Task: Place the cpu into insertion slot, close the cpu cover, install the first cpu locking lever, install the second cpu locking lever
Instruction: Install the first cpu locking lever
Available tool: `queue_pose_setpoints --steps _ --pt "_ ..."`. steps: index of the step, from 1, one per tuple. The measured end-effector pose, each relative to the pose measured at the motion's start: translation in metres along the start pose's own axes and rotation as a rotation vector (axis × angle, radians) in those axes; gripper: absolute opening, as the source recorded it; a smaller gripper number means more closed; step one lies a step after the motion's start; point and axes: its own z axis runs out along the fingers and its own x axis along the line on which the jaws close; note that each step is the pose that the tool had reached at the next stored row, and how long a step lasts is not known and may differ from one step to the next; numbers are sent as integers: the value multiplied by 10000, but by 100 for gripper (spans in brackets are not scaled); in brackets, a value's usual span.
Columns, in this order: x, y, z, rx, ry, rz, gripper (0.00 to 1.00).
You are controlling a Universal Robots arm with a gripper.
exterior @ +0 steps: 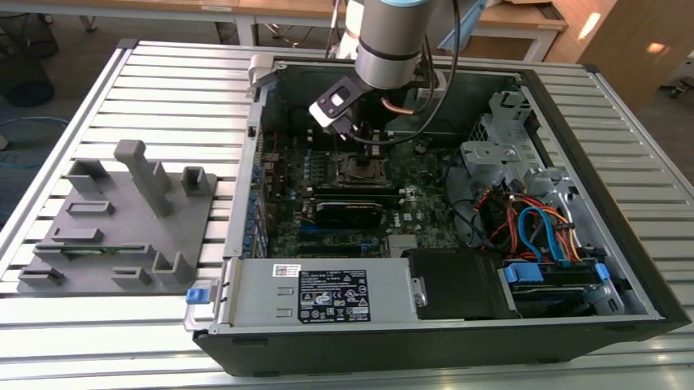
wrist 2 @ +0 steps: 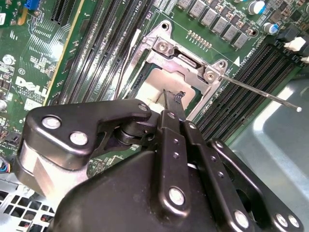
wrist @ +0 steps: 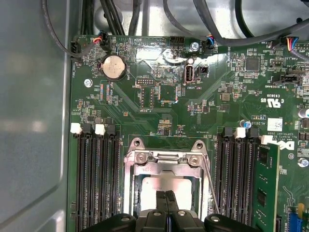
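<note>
The cpu (wrist: 161,186) lies in the insertion slot (exterior: 356,169), cpu cover (wrist: 129,186) seemingly down, gripper (wrist: 166,203) fingers (wrist: 162,200) pinched together empty just above it — the lever stage, probably, calling for a steady press on the free locking lever (wrist 2: 260,92).

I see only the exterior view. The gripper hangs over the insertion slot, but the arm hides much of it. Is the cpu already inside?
Observer: Yes. In the first wrist view the cpu lies under the cpu cover, and its grey top shows through the cover's window.
Operator: And is the gripper open or shut?
Observer: The gripper is shut right over the cpu and holds nothing.
Operator: Are the levers locked?
Observer: In the second wrist view one locking lever juts out sideways from the cover's corner. It is not folded along the cover, so it looks unlatched.
</note>
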Motion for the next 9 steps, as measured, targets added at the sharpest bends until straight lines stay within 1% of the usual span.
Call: queue_pose_setpoints --steps 9 --pt "0 -1 -20 1 8 0 10"
